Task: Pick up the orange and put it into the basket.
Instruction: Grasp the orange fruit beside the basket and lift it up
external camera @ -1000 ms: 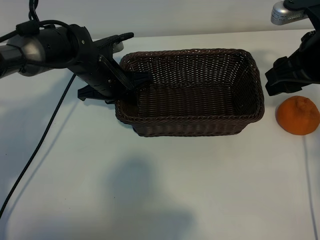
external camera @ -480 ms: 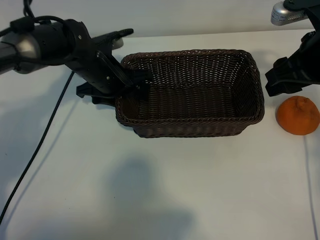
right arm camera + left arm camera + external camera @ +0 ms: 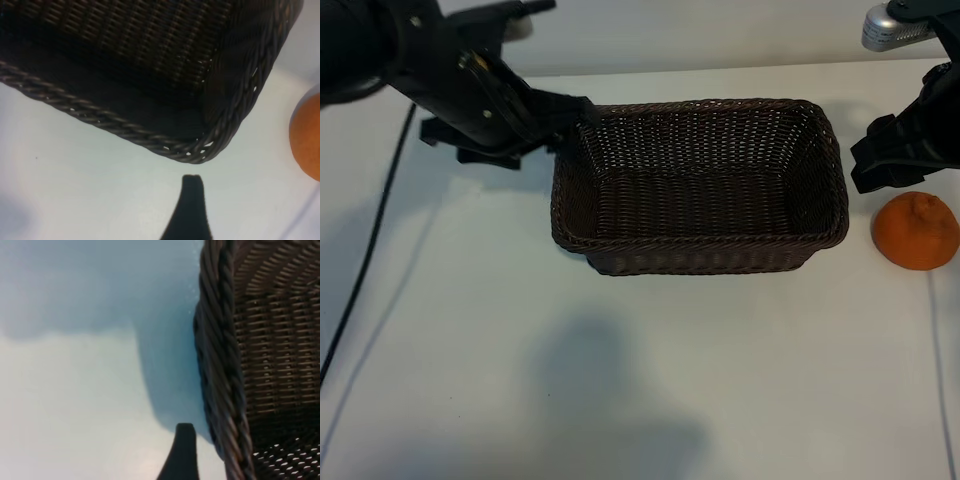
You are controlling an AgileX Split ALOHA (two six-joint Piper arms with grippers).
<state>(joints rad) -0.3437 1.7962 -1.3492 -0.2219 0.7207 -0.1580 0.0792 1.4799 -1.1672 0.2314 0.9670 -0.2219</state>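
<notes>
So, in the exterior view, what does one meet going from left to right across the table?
Left claw → basket → right claw → orange.

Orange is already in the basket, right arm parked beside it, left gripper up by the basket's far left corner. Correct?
Not quite. The orange is not in the basket; it sits on the table to the basket's right, below the right gripper. The exterior view shows the basket empty. The left gripper is by the far left corner, as stated.
</notes>
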